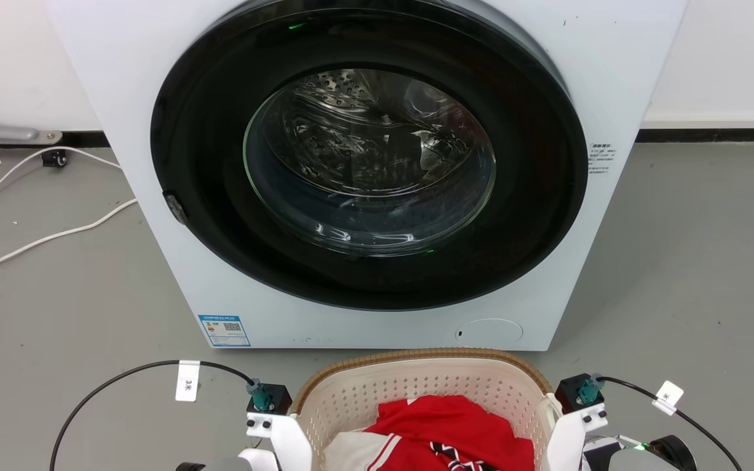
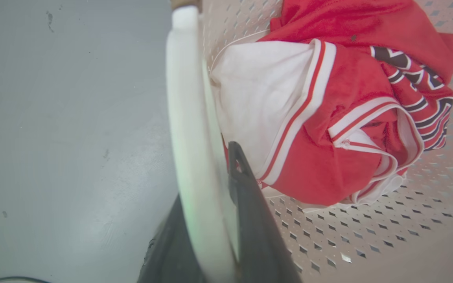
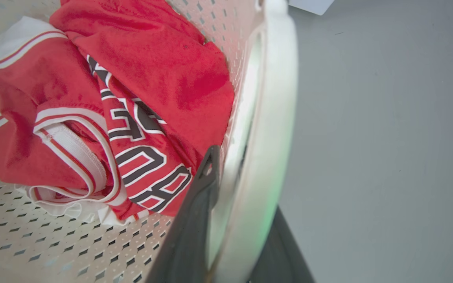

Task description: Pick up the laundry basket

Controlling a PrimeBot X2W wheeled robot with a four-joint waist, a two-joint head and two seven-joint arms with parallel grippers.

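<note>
The laundry basket (image 1: 416,386), cream and perforated with a brown woven rim, sits low in the head view, just in front of the washing machine. Red and white clothes (image 1: 455,425) lie inside it. In the left wrist view my left gripper (image 2: 207,177) is shut on the basket's white loop handle (image 2: 187,98), one dark finger inside the basket wall (image 2: 368,236) and one outside. My right gripper (image 3: 246,188) is likewise shut on the other white handle (image 3: 277,98), beside the red jersey (image 3: 163,70). My wrists (image 1: 269,409) flank the basket.
A white front-loading washing machine (image 1: 364,163) with its round dark door shut stands close ahead. White cables (image 1: 43,239) trail over the grey floor at the left. Black tagged cables (image 1: 122,376) run from both wrists. Bare grey floor lies on either side of the basket.
</note>
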